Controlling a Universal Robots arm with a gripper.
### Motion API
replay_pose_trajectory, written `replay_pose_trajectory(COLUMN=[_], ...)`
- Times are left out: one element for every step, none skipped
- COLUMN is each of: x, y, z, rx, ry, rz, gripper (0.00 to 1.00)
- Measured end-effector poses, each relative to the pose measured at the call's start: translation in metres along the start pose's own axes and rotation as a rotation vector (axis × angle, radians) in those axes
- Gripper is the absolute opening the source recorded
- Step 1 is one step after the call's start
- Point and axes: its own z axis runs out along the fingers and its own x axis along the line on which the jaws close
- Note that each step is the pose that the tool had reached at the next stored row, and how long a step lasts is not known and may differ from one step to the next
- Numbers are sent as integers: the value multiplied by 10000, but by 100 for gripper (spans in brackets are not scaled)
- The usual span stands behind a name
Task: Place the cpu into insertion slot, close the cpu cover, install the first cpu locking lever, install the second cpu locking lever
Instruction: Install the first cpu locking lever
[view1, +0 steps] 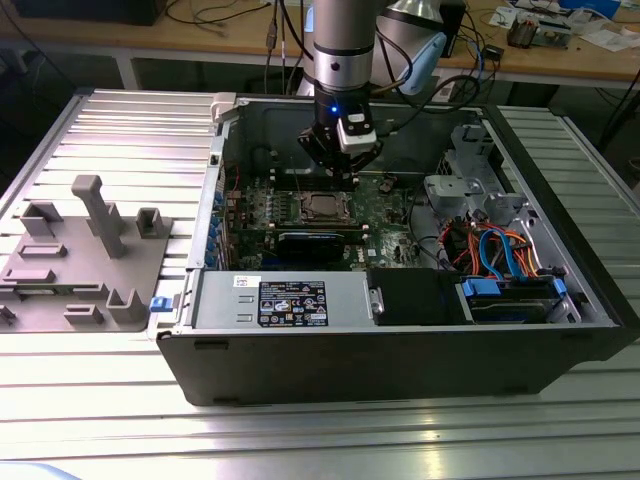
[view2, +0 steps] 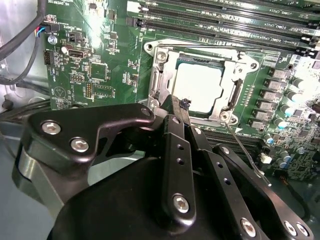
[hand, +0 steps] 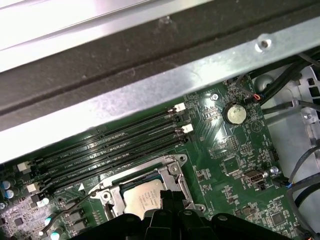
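Note:
The cpu (view2: 199, 87) lies flat in the insertion slot (view1: 322, 206) on the green board, its silver-grey top showing through the window of the cpu cover (view2: 235, 64), which lies down over it. In the first wrist view the cpu (hand: 142, 200) and cpu cover (hand: 172, 167) sit just beyond my fingertips. One thin wire locking lever (view2: 246, 152) juts out free from a socket corner, also seen as the locking lever (hand: 75, 206). My gripper (view2: 179, 106) hovers at the socket's edge, fingers shut with nothing between them. The exterior view shows the gripper (view1: 345, 172) just above the socket.
The open computer case (view1: 400, 340) walls in the board. Long memory slots (hand: 115, 145) run beside the socket, and a black graphics card (view1: 318, 243) lies just in front. Blue and orange cables (view1: 500, 245) fill the exterior view's right. A grey fixture (view1: 90, 250) stands outside on the slatted table.

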Motion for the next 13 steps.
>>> replay_pose_trajectory(x=[0,0,0,0,0,0,0,0,0,0,0,0,0], y=[0,0,0,0,0,0,0,0,0,0,0,0,0], z=[0,0,0,0,0,0,0,0,0,0,0,0,0], rx=[-2,-5,-7,-9,-13,-16,-19,-21,-25,-27,-29,-30,-33], ry=[-1,-1,-1,-2,-4,-4,-5,-6,-6,-7,-8,-8,-9], rz=[-26,-55,-79,-106,-144,-170,-210,-233,-266,-289,-309,-332,-361], gripper=[11,11,11,11,11,11,11,11,11,11,11,11,11])
